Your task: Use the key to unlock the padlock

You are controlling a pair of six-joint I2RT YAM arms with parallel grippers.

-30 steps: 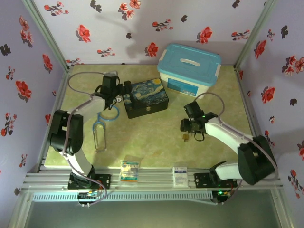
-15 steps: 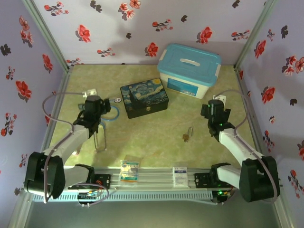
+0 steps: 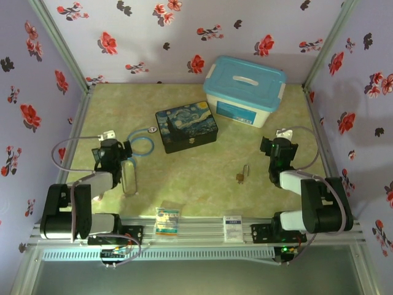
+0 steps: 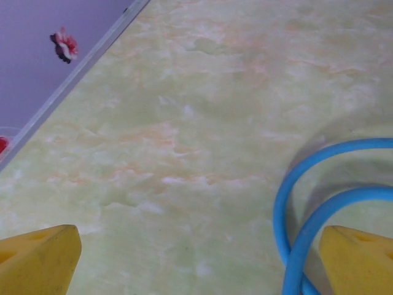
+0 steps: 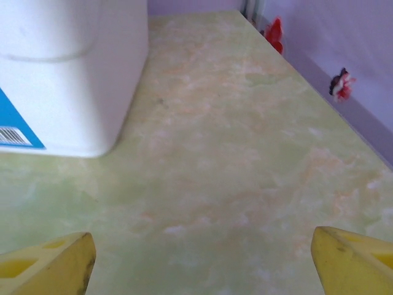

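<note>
Underneath, green marbled table [image 3: 202, 166], floral walls [image 3: 245, 18].

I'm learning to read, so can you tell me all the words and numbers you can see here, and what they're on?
No text here can be read.
Blue label on the plastic tub: print too small to read.
Barcode on that label: no digits legible.
Packet at the table's near edge: blurred.
White card at the near edge too: too small to read.

The padlock [image 3: 244, 173] lies before and right of the tin [image 3: 186, 126].
</note>
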